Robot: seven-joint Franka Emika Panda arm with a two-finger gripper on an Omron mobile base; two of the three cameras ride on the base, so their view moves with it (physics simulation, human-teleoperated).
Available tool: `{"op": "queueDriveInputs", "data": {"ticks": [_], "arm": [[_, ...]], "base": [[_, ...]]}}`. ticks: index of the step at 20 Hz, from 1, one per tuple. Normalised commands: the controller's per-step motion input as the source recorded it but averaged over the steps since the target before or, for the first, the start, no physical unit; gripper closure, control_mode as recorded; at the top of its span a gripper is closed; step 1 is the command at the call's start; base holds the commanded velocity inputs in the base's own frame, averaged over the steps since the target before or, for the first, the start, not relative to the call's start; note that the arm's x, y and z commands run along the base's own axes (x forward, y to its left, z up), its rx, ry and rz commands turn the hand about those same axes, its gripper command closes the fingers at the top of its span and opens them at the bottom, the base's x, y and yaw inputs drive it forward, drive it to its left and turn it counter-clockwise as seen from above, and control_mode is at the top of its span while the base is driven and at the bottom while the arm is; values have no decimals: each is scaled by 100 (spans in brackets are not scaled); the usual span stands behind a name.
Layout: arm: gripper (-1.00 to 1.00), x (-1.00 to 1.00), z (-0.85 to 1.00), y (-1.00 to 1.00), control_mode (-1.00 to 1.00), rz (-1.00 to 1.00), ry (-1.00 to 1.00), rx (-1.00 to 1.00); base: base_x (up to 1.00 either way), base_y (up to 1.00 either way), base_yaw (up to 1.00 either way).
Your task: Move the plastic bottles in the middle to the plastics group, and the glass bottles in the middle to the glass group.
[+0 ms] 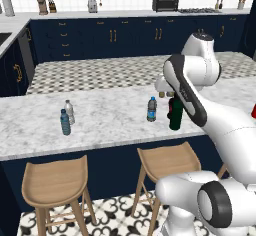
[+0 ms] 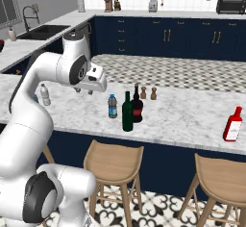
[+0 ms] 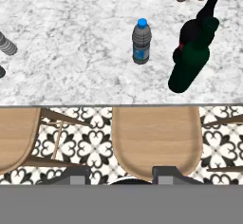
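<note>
The small clear plastic bottle (image 3: 141, 42) with a dark blue label stands in the middle of the marble counter (image 2: 182, 118). It also shows in both base views as the plastic bottle (image 1: 152, 109) (image 2: 112, 106). Just right of it stand the tall dark green glass bottle (image 2: 127, 112) (image 3: 190, 61) and the squat blackish bottle with a red label (image 2: 137, 107) (image 3: 199, 21). My gripper (image 2: 83, 91) (image 3: 122, 178) hovers open and holds nothing, above the counter's front edge and left of these bottles. The plastics group (image 1: 67, 116) stands far left. A red bottle (image 2: 233, 124) of the glass group stands far right.
Two small brown grinders (image 2: 148, 93) stand behind the middle bottles. Wooden stools (image 3: 156, 137) sit below the counter's front edge. My own arm (image 1: 187, 97) hides part of the green bottle in the left base view.
</note>
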Motion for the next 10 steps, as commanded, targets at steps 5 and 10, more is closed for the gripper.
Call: {"op": "queueDriveInputs", "data": {"ticks": [5, 10], "arm": [[-100, -8, -6, -22, -100, 0, -1, 1], [-100, -7, -1, -59, -100, 0, 3, 2]], "base": [[0, 0, 0], [0, 0, 0]]}}
